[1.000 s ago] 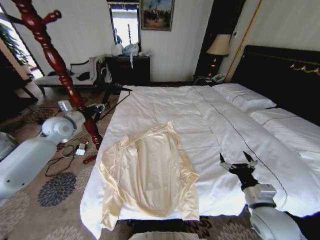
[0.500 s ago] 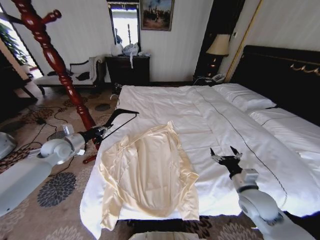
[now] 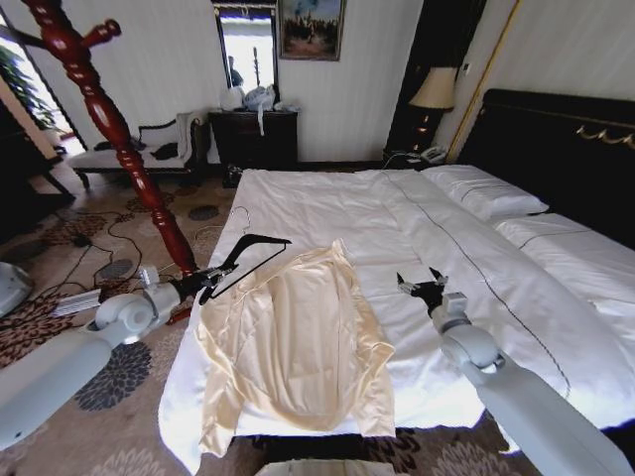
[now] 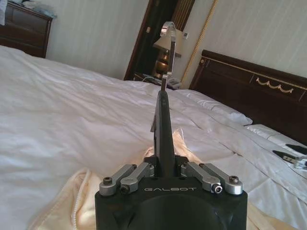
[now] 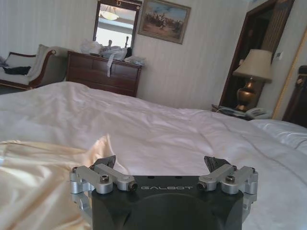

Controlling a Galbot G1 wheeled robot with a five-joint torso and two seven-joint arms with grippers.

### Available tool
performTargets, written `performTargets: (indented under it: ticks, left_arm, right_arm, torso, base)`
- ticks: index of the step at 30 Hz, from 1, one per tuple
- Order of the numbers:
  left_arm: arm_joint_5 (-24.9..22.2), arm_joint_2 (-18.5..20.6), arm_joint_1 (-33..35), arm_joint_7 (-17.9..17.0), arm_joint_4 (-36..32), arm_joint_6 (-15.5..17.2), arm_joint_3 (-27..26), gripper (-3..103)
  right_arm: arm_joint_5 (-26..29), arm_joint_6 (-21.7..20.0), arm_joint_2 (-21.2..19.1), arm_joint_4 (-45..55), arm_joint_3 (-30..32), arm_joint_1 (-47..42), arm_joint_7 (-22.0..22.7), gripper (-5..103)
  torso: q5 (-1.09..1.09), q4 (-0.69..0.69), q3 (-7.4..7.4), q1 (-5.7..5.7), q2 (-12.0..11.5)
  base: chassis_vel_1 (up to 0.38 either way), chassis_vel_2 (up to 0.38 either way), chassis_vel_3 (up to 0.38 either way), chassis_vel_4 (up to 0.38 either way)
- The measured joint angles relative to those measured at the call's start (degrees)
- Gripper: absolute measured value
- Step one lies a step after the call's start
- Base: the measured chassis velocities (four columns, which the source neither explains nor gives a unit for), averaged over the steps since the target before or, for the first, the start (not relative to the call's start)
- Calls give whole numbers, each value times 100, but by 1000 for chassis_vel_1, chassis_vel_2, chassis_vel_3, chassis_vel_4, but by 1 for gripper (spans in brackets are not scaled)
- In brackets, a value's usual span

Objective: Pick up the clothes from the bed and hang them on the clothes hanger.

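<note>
The cream-yellow clothes [image 3: 293,347] lie spread flat on the near left part of the white bed [image 3: 397,218], collar toward the far wall. My left gripper [image 3: 205,284] hovers at the bed's left edge, shut on the black clothes hanger [image 3: 250,258], whose wire hook points toward the room's far wall. The left wrist view sees the hanger [image 4: 163,134] edge-on between the shut fingers, above the clothes [image 4: 86,201]. Open and holding nothing, my right gripper [image 3: 421,286] floats over the duvet just right of the top's upper sleeve. In the right wrist view the clothes [image 5: 38,182] lie beside that gripper [image 5: 160,163].
A tall dark-red coat stand [image 3: 111,124] rises on the carpet left of the bed, with cables [image 3: 94,263] around its foot. A dark dresser [image 3: 256,137] and bench line the far wall. Pillows [image 3: 484,193], the dark headboard [image 3: 566,139] and a lamp [image 3: 434,89] are at the right.
My left arm has lowered the hanger and shifted it a little right. My right gripper has moved down and left toward the top.
</note>
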Motion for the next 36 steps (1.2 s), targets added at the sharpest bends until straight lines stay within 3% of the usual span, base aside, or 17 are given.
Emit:
performTargets:
  ticks: [4,10,16,17,21,28,36]
  left_arm:
    - [-122,-63,132,-6,31,0,-69,18]
    - [-157,-114,335,16,62,0,-183,18]
    - [-189,-270,547,40,46,-1,-394,18]
    - [-204,-311,595,65,50,-4,-478,18]
    - [-234,-346,752,71,30,-6,-662,18]
    - [-285,-254,900,84,-88,-6,-770,18]
    - [-282,-254,859,47,-231,-2,-703,18]
  right_arm:
    - [-16,-31,395,-718,-934,1108,55,100]
    - [-136,66,836,-1582,-1864,2113,60,100]
    - [293,91,1427,-2310,-2561,2762,140,100]
    - [548,94,1706,-2495,-2698,2942,158,100]
    - [735,95,2130,-2808,-2896,3222,128,100]
    - [451,127,2928,-4076,-2772,3545,-85,99]
    - [47,337,3111,-4938,-2388,3594,-403,94]
  torso:
    - [-2,-1,0,0,0]
    - [-2,0,0,1,0]
    - [-2,-4,0,1,0]
    - [-1,-2,0,1,0]
    - [-3,0,0,1,0]
    - [-2,0,-1,1,0]
    - [0,-4,-1,0,0]
  base:
    - [0,0,0,0]
    - [0,0,0,0]
    - [0,0,0,0]
    - [0,0,0,0]
    - [0,0,0,0]
    - [0,0,0,0]
    - [0,0,0,0]
